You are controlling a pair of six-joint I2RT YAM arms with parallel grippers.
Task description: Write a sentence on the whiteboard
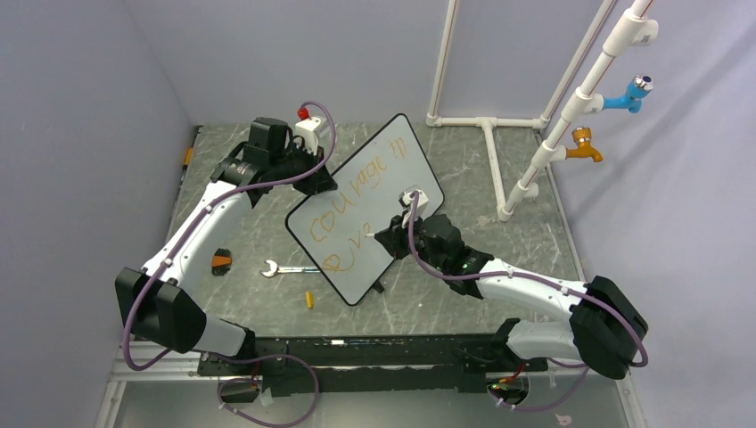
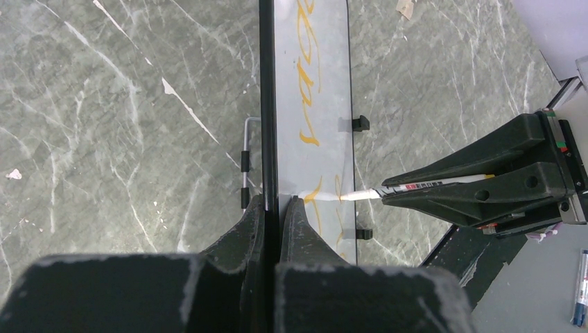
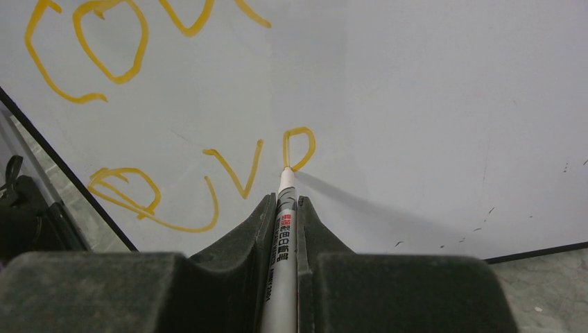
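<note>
The whiteboard [image 1: 379,201] stands tilted near the middle of the counter [image 1: 500,311], between the two arms, its written face turned towards the right arm. The sentence [image 1: 355,189] runs across it in two rows of orange strokes. The upper row reads roughly "courage", followed by a couple of unclear letters. The lower row has a scrawled loop, a "v" and a small closed loop.

The board looks thin, stiff and light, with a slick face. I judge that it will pivot or flex if pressed hard away from its support, and that fresh ink will smear at a touch. The black rim is the sensible place to take hold, and the left tool [image 2: 272,205] is clenched there, pinching the edge between its fingers. The right tool [image 3: 283,201] is clamped on the marker [image 3: 284,229], whose tip sits against the foot of that small loop.

On the counter, just left of the board's lower corner, lie a wrench [image 1: 285,267], a small yellow scrap [image 1: 309,300] and an orange-and-black item [image 1: 221,260]. A white pipe frame [image 1: 490,125] stands at the far right.

From above, the right arm sits just beside the end of the lower row. I cannot tell whether the board's bottom corner rests on the counter. Its back face is hidden, and the small black fittings along its side are too small to identify.
</note>
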